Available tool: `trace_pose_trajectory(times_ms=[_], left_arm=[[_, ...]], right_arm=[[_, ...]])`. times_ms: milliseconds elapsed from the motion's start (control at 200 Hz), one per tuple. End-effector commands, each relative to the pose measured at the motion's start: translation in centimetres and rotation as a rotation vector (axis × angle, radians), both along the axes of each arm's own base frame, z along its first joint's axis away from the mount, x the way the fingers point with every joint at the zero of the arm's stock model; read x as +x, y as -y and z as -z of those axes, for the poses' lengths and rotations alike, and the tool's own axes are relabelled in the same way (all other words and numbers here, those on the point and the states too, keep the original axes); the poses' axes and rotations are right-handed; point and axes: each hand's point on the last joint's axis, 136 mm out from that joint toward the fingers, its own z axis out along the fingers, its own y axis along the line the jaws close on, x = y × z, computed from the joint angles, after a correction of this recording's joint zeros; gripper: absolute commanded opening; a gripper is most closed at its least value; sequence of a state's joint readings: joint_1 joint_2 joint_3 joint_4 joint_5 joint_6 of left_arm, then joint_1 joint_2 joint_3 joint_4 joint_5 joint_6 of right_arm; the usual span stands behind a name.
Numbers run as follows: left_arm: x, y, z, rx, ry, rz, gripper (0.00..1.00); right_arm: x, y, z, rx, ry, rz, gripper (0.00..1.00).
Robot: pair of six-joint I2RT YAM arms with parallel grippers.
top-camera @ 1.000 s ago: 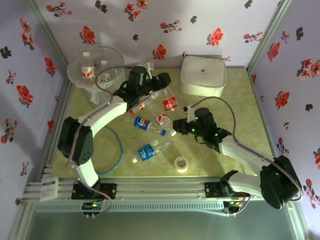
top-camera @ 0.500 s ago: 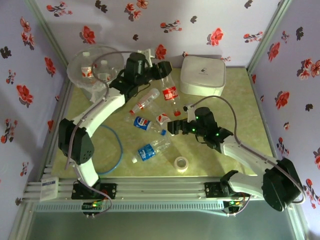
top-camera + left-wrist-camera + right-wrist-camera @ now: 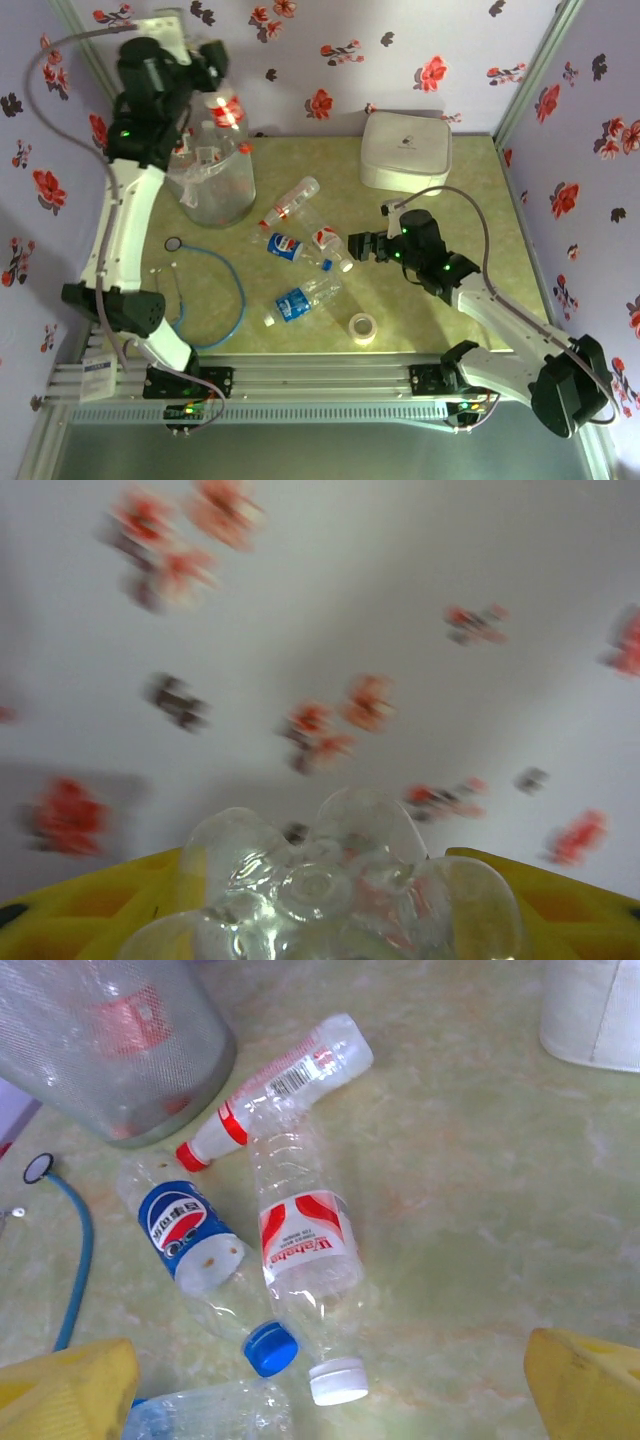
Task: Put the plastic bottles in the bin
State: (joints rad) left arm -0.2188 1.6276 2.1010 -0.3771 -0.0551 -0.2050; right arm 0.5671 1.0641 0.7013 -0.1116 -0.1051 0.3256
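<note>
**Overhead view, with wrist views.**

- **Room:** The walls [image 3: 400, 40] are pale lilac, printed with red and dark flowers. They close the scene along the top, left and right of the frame.
- **Surface:** The surface [image 3: 460, 230] is a yellow-green marbled sheet. A metal rail [image 3: 300, 385] runs along its lower edge.
- **Left arm:** The left arm [image 3: 125, 220] rises up the left side of the frame.
- **Bin:** The bin [image 3: 235, 195] is clear and stands in the upper left corner of the surface. Several bottles lie inside it, but their number cannot be told.
- **White box:** The white box [image 3: 405, 150] sits lidded at the upper right of the surface, well apart from the bin.
- **Held bottle:** The held bottle [image 3: 228, 110] has a red label and hangs above the bin's rim. In the left wrist view, the left fingers [image 3: 90, 920] are clamped on either side of its clear base.
- **Loose bottles:** Four bottles lie on their sides at mid-surface.
  - The red-capped bottle [image 3: 280, 1070] is nearest the bin.
  - The white-capped bottle [image 3: 305, 1240] has a red label, and its base meets the red-capped bottle.
  - The blue-capped bottle [image 3: 190, 1235] lies just beside the white-capped one.
  - The lowest bottle [image 3: 300, 300] has a blue label.
- **Right fingers:** The right fingers [image 3: 70, 1390] are spread wide with nothing between them. They sit above the caps of the white-capped and blue-capped bottles.
- **Blue stethoscope:** The blue stethoscope [image 3: 238, 290] is looped at the lower left of the surface.
- **Tape roll:** The tape roll [image 3: 362, 328] lies near the lower edge, below the loose bottles.
</note>
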Motion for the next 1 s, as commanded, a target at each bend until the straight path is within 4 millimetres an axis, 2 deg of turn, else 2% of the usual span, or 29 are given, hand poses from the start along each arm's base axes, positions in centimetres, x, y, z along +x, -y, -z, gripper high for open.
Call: trace_pose_trajectory(times_ms=[0,60,120,330,400,605,745,795,860,930,995], left_arm=[[0.6,-4.5,1.2,0.167,-0.023,-0.165,0.0],[1.3,-5.4,2.3,0.178,-0.042,-0.186,0.0],[2.2,-5.5,3.5,0.221,-0.049,-0.188,0.0],[6.4,-4.6,9.4,0.225,-0.125,-0.144,0.0],[7.3,-4.4,11.5,0.218,-0.181,-0.135,0.0],[8.0,-3.1,18.3,0.16,-0.284,-0.073,0.0],[7.7,-2.7,21.4,0.125,-0.324,-0.045,0.0],[7.4,-2.4,22.1,0.115,-0.337,-0.03,0.13],[7.0,-2.1,22.2,0.115,-0.35,-0.011,0.38],[6.5,-2.1,21.3,0.127,-0.345,-0.004,0.66],[5.9,-2.3,19.6,0.142,-0.326,-0.004,0.81]], right_arm=[[0.3,0.5,0.9,-0.014,-0.032,0.034,0.99],[0.4,0.4,1.0,-0.015,-0.036,0.033,0.99],[0.4,0.5,1.1,-0.016,-0.04,0.037,0.99],[0.0,0.9,1.6,-0.033,-0.062,0.048,0.99],[-0.2,1.3,1.7,-0.042,-0.063,0.057,0.99],[-0.1,1.3,2.3,-0.042,-0.073,0.061,0.99],[0.1,1.1,2.5,-0.056,-0.079,0.054,0.99],[0.2,1.1,2.5,-0.057,-0.079,0.054,0.99],[0.3,1.1,2.7,-0.059,-0.083,0.056,0.99],[0.5,0.8,2.8,-0.057,-0.089,0.05,0.99],[0.6,0.6,2.9,-0.059,-0.096,0.046,0.99]])
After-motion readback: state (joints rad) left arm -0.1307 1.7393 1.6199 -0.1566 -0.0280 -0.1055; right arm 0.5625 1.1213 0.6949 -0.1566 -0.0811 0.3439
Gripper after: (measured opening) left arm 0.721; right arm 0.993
